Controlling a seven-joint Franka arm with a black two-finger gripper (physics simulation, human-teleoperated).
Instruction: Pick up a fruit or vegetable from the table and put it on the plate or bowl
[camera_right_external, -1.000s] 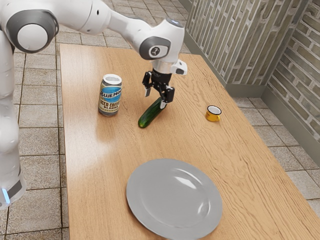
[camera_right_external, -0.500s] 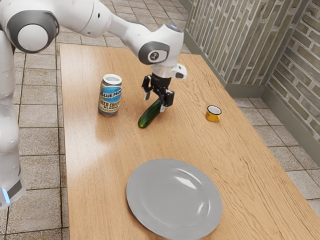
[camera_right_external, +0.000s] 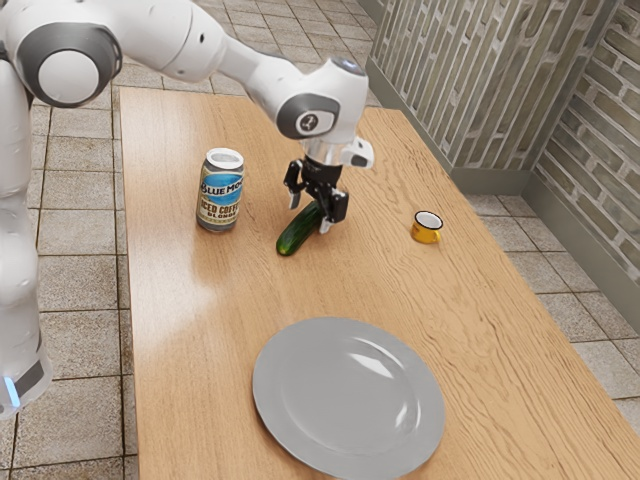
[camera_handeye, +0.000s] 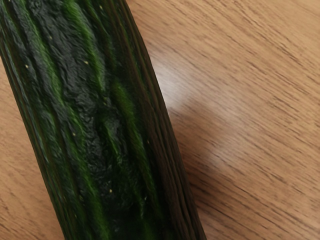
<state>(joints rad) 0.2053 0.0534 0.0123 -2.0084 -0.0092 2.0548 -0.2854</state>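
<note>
Exterior view: cucumber (camera_right_external: 297, 232) lying on counter (camera_right_external: 480, 300), toward far edge; jaws open, astride its far end. Likely firm, light, waxy-slick; grip midway, across its width. Plate (camera_right_external: 348, 396) at near edge.

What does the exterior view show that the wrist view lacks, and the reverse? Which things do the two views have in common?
Exterior view adds: the white robot arm, its black claw with fingers apart astride one end of the long dark green cucumber, a blue-and-white iced coffee can, a round grey plate and a small yellow mug.
Wrist view adds: the cucumber's ridged, bumpy skin from close above.
Both share: the cucumber lying on the light brown wooden table.
</note>
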